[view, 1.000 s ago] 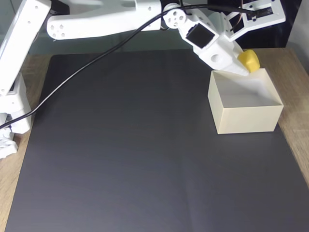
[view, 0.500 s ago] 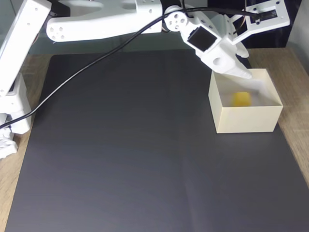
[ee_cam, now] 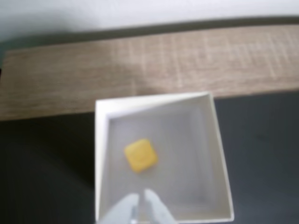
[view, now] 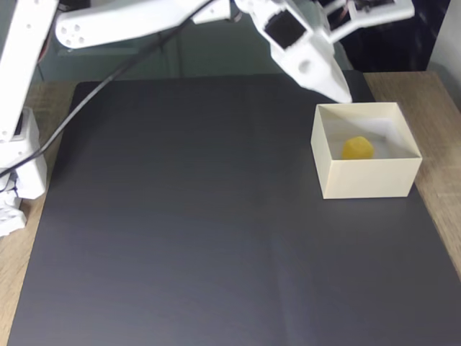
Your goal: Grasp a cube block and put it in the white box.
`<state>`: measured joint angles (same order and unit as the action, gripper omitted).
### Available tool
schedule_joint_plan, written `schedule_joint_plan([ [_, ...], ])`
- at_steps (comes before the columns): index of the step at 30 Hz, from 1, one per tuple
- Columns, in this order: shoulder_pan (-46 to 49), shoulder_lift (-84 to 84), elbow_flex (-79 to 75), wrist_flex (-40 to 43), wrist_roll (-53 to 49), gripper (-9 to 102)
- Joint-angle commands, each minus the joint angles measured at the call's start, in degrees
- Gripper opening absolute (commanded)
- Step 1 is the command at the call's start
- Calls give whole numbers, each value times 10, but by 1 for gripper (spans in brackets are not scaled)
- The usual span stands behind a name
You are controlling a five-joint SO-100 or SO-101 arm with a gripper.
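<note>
The small yellow cube block (ee_cam: 140,155) lies on the floor of the white box (ee_cam: 101,158), a little left of its middle in the wrist view. In the fixed view the cube block (view: 357,148) rests inside the white box (view: 367,177), which stands at the right edge of the black mat. My gripper (view: 343,94) hangs above and just behind the box's back left corner. Its white fingertips (ee_cam: 127,206) enter the wrist view from the bottom, pressed close together with nothing between them. The gripper (ee_cam: 140,203) is shut and empty.
A black mat (view: 187,216) covers most of the wooden table (view: 439,101). The arm's base (view: 18,144) stands at the left edge, and a black cable (view: 94,94) hangs from the arm across the mat's back left. Bare wood (ee_cam: 140,70) lies beyond the box.
The gripper held the cube over the box's back edge, then let it drop inside. The arm has since risen and pulled back to the left, and the cube has settled.
</note>
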<state>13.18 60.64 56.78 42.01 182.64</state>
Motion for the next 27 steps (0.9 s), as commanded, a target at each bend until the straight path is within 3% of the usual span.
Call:
schedule_joint_plan([
  [1, -18, 79, -4, 26, -8, 0],
  [5, -33, 183, 100, 36, -11, 0],
  [16, -24, 550, 535, -38, -25, 0],
  [27, 13, 796, 772, -47, -28, 0],
])
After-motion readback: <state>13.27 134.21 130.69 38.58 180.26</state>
